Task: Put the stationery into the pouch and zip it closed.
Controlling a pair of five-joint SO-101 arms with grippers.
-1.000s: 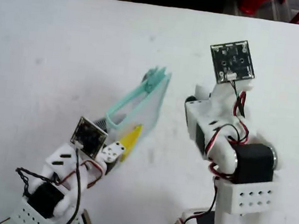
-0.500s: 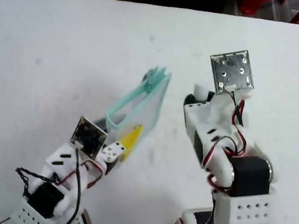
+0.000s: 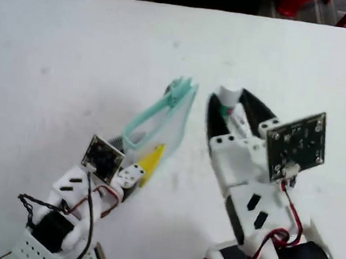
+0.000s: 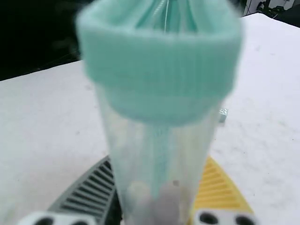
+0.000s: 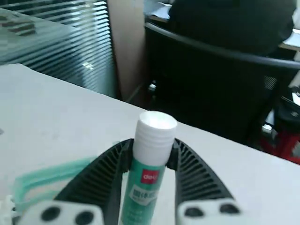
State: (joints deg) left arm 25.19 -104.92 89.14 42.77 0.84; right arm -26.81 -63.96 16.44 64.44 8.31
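High view, two arms at a white worktop [image 3: 76, 51]: the left arm [image 3: 70, 196] sits low at the near edge, its jaws clenched on the near end of one translucent pouch [image 3: 165, 119] with mint-green trim, which slants away toward the middle. The right arm [image 3: 249, 174] lies stretched forward alongside, jaws grasping one green glue stick [image 5: 151, 136], white cap outermost, just beside the pouch's far end and apart from it. What the pouch holds is too blurred to tell.
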